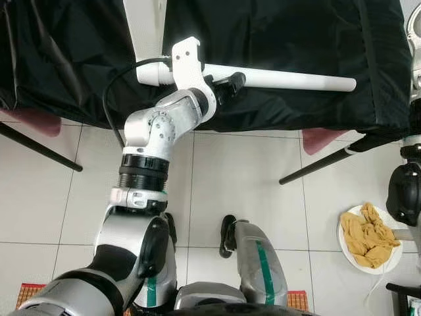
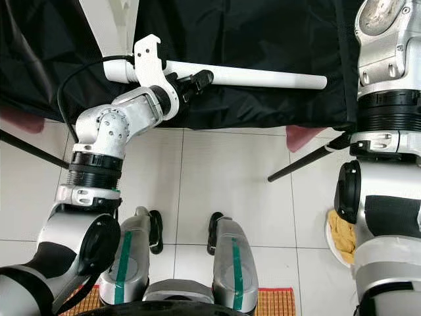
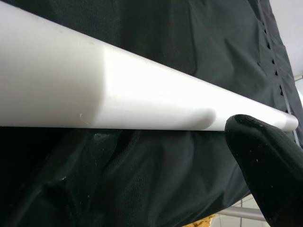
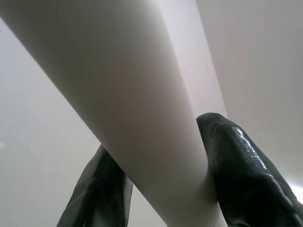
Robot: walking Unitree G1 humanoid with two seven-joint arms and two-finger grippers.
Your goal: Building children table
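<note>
Your left pincer is open at the white table leg; right pincer clamps another white bar. Keep both level while joining.

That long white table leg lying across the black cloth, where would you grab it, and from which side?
Grip the white table leg on its round shaft, near the middle rather than the rounded free end. It lies level across the black cloth, so probably come from the near side with one finger over and one under, close to where the left gripper is now.

Open tiled floor lies below; black cloth and slanting black rods crowd behind.
</note>
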